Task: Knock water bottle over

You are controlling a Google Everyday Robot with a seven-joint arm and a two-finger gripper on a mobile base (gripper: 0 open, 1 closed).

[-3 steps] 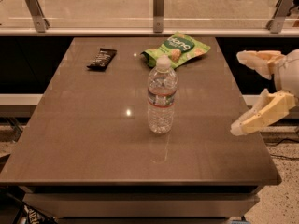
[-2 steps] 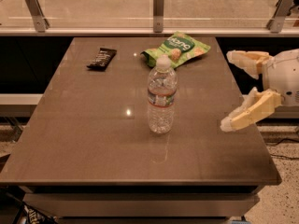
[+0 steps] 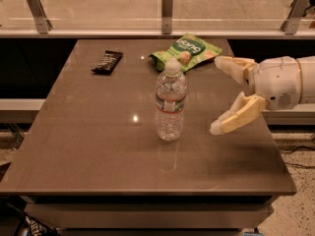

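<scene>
Approach step: the water bottle (image 3: 171, 102) stands upright in the middle of the counter (image 3: 88, 141); my jaws hang spread wide at its 3 o'clock, not touching. Next I'd sweep toward 9 o'clock, striking high.

White cylindrical wrist (image 3: 278, 82) comes in horizontally across right edge of bench (image 3: 98, 146), about midway along it, pointing left. Gripper (image 3: 215, 95) just inside right edge, above surface, jaws spread wide. Upper finger (image 3: 234, 65) lies toward far-right corner. Lower finger (image 3: 236, 117) slants down-left toward near edge, tip low over surface.
</scene>
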